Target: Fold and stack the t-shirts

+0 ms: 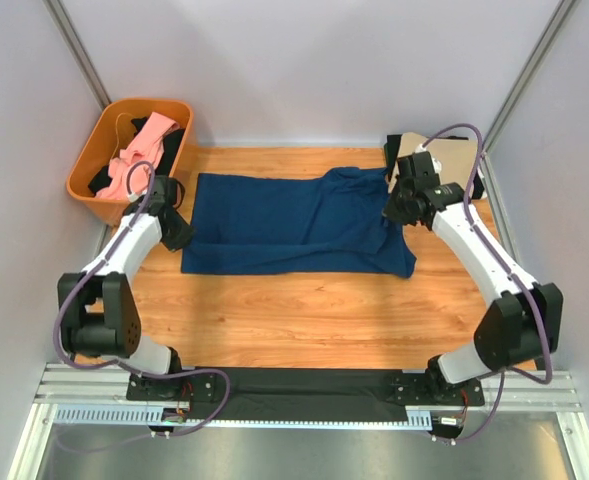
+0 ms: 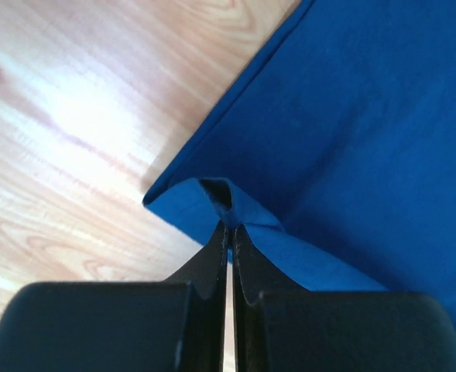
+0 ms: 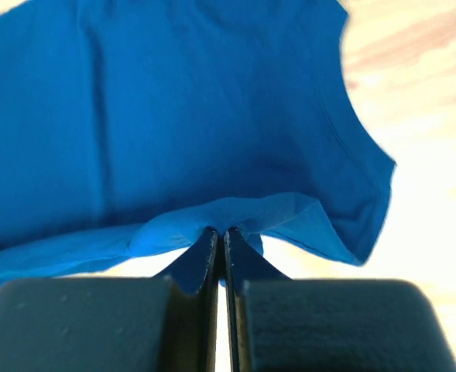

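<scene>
Top external view first: the navy t-shirt [image 1: 294, 222] lies spread on the wooden table [image 1: 304, 320], stretched lengthwise between our two grippers. The left gripper [image 1: 177, 228] sits at one short edge of it and the right gripper [image 1: 402, 204] at the opposite end, where the cloth is bunched and rumpled right under the tips. On the left wrist view our jaws are pressed together on a small peak of blue hem, with a corner of the shirt just ahead of the tips and bare wood off to their left. On the right wrist view the jaws are likewise pinched on a raised fold of blue, an edge curling away to the right of the tips and the body of the shirt spread out ahead. So we judge this as the opening of a fold: both ends gripped, the cloth already moved and about to be let go. Out past the left gripper the orange basket [image 1: 82, 172] holds the pink t-shirt [image 1: 139, 152] and a black t-shirt [image 1: 174, 142]. Beyond the right gripper a tan t-shirt [image 1: 456, 156] lies on something dark, probably the stack, though the arm hides much of it. The next move, we reckon, calls for both grippers to open and let go of the pinched cloth.
</scene>
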Controlling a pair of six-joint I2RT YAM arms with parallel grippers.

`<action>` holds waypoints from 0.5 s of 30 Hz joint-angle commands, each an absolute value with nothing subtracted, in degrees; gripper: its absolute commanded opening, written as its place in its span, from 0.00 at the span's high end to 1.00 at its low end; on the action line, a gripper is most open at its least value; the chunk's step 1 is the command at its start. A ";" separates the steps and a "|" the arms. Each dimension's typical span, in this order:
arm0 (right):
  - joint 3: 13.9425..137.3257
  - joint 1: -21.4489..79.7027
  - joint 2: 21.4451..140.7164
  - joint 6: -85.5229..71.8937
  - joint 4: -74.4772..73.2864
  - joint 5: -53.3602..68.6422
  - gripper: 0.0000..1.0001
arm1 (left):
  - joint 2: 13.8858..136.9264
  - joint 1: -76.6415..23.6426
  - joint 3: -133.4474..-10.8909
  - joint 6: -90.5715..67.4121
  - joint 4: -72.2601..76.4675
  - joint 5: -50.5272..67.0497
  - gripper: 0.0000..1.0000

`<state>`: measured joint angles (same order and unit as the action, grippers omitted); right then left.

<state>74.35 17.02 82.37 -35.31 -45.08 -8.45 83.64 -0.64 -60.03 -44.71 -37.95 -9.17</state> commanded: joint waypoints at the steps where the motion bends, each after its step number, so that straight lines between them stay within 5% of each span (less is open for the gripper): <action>1: 79.45 15.30 87.09 -31.99 -41.49 -6.42 1.00 | 87.70 -0.35 -64.94 -43.95 -37.44 -10.46 1.00; 5: 85.59 13.36 96.99 -30.42 -41.31 -5.71 1.00 | 94.38 -0.35 -70.03 -43.86 -38.06 -10.29 1.00; 6: 87.17 12.92 99.12 -30.06 -41.48 -5.63 1.00 | 97.44 0.87 -71.53 -43.42 -38.49 -8.46 0.93; 8: 94.72 11.08 106.15 -28.75 -42.97 -4.57 0.82 | 100.01 0.97 -76.80 -42.80 -41.12 -6.43 0.76; 9: 98.49 9.60 108.61 -27.96 -45.07 -3.96 0.47 | 100.54 0.88 -78.03 -42.80 -42.18 -5.55 0.70; 10: 104.70 8.97 110.63 -27.08 -46.39 -3.69 0.35 | 99.85 0.97 -78.13 -43.06 -42.10 -5.28 0.64; 12: 109.67 7.22 114.25 -25.32 -50.34 -4.39 0.24 | 96.43 0.88 -77.09 -43.07 -41.49 -5.62 0.47; 15: 106.28 6.15 109.97 -24.96 -50.10 -4.83 0.23 | 91.87 0.88 -73.93 -41.75 -41.66 -6.41 0.44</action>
<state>105.51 7.46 115.15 -27.55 -46.61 -4.47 98.15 0.73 -74.83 -43.22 -40.49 -6.37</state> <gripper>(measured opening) 0.766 0.560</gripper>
